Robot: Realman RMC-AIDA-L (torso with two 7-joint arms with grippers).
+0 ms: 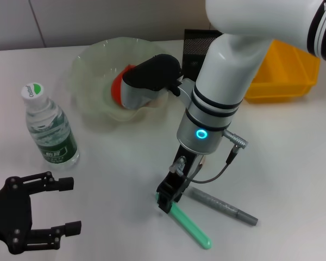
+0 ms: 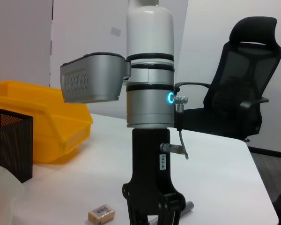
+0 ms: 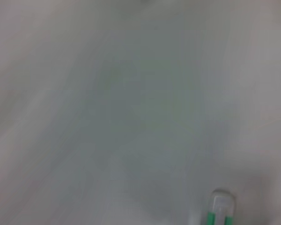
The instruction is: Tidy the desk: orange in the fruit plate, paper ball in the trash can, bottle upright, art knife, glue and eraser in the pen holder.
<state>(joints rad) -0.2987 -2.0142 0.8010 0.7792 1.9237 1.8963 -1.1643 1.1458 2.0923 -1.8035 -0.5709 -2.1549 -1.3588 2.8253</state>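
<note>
We see the white bench (image 1: 293, 163) carrying everything. The largest thing on it is the trash can (image 1: 285, 73), bright yellow, at the far right side. Next in size is the fruit plate (image 1: 92, 70), pale green with a wavy rim, at the far middle-left; the orange (image 1: 118, 87) lies inside it, partly hidden behind the grey and black camera housing of the right arm. Between the fruit plate and the trash can stands the pen holder (image 1: 198, 46), a black mesh box, mostly behind the right arm.

The bottle (image 1: 49, 133) stands upright at the left, near the front of the fruit plate, its white cap with the green mark on top.

The right gripper (image 1: 170, 197) is low over the bench in the front middle, pointing down. It is at the upper end of a green stick-shaped object (image 1: 191, 224), which lies flat; we think this is the glue or the art knife, but we cannot tell which. We also cannot tell if this gripper pinches the object or only stands over it. Just beside lies a grey pen-shaped object (image 1: 223, 206), also flat.

The left gripper (image 1: 70, 206) is at the front left corner, apart from all things, with its fingers spread and nothing between them.

The eraser (image 2: 101, 213), beige with a barcode sticker, shows in the left wrist view, flat on the bench near the right gripper.
</note>
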